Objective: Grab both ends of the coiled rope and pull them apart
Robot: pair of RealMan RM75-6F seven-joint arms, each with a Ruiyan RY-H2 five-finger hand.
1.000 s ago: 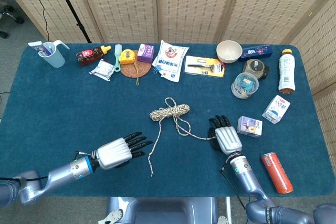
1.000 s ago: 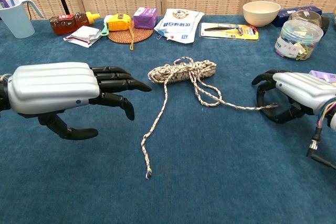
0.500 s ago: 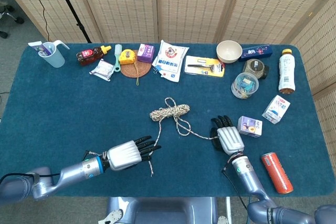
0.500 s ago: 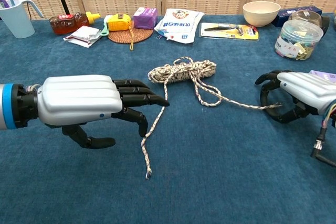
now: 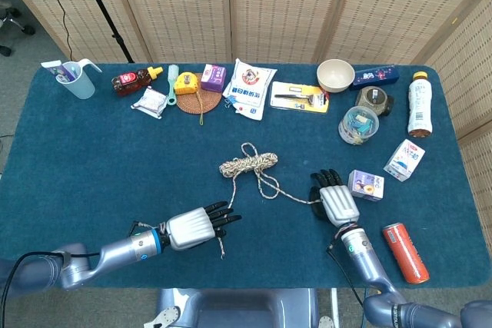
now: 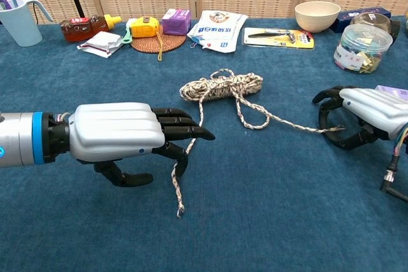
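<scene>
Reaching in, the left hand (image 6: 118,139) has its fingers (image 6: 182,133) spread over one rope (image 6: 220,86) end, nothing gripped yet. Right hand (image 6: 363,116) curls around the other end; a firm hold I cannot tell. Coil mid-table (image 6: 274,221), still bundled, pulling remains.

Braided rope (image 6: 220,86), speckled white-brown fibre, rough, matt. Bench (image 5: 92,151) covered in teal cloth, felt-like, matt. Left robot hand (image 6: 137,135): smooth silver-grey shell, satin sheen; black matt plastic fingers (image 6: 185,133). Right robot hand (image 6: 360,116): same silver shell, black fingers. Bowl (image 5: 335,75) cream, smooth, slightly glossy. Can (image 5: 405,252) red metal, glossy. Screen panels (image 5: 269,5) woven cane, wooden frames.
</scene>
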